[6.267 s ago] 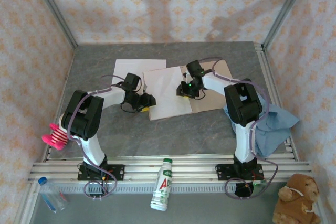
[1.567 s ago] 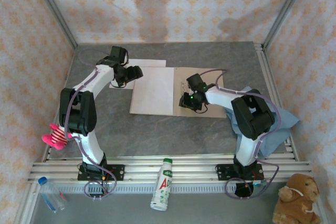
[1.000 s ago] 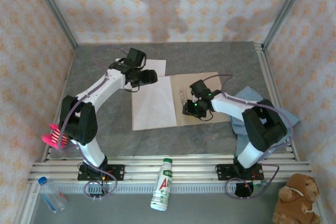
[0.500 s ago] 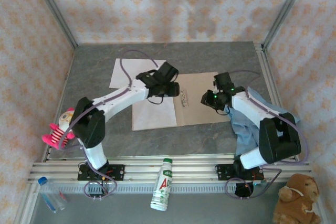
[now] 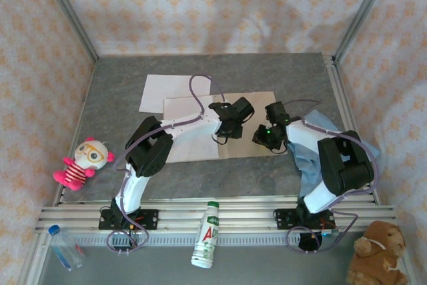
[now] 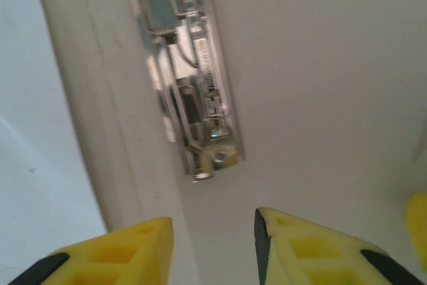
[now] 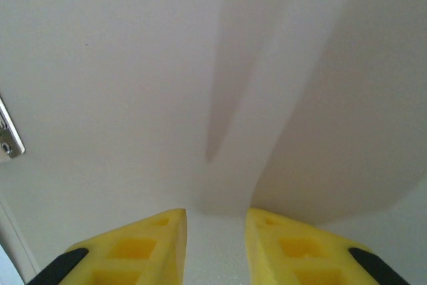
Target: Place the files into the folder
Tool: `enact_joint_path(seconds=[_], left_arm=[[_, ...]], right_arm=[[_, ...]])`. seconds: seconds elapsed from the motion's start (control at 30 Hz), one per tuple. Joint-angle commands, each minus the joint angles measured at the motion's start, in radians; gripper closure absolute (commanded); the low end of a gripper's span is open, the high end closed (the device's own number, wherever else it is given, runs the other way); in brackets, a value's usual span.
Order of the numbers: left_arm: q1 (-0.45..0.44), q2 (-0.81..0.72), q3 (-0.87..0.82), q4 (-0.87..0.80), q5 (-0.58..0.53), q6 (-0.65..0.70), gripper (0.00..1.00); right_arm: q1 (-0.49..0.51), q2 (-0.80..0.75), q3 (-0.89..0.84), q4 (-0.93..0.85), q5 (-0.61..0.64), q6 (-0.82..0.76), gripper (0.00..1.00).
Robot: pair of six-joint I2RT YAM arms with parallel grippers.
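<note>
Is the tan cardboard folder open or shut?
Open: tan cardboard folder lies spread flat, metal fastener exposed on its pale inner face.

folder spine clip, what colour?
Shiny silver metal clip, set against the pale cream inside of the folder. It shows best in the left wrist view.

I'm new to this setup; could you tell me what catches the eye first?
In the middle of the table, the left gripper and right gripper hover close together over the open folder, near its metal fastener. One white sheet covers its left half; a second sheet lies behind.
</note>
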Motion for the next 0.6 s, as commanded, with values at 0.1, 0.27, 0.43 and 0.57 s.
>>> enact_joint_path(seconds=[0.1, 0.27, 0.43, 0.57], left_arm=[[0.0, 0.022, 0.034, -0.074, -0.105, -0.038, 0.68], [0.0, 0.039, 0.038, -0.092, -0.127, -0.042, 0.69], [0.001, 0.055, 0.039, -0.075, -0.109, -0.043, 0.8], [0.001, 0.071, 0.057, -0.079, -0.105, -0.039, 0.81]], right_arm=[[0.027, 0.001, -0.023, -0.02, 0.029, 0.025, 0.71], [0.034, -0.034, -0.031, -0.027, 0.017, 0.034, 0.71], [0.04, -0.039, -0.039, -0.022, 0.015, 0.04, 0.71], [0.042, -0.029, -0.041, -0.018, 0.011, 0.039, 0.71]])
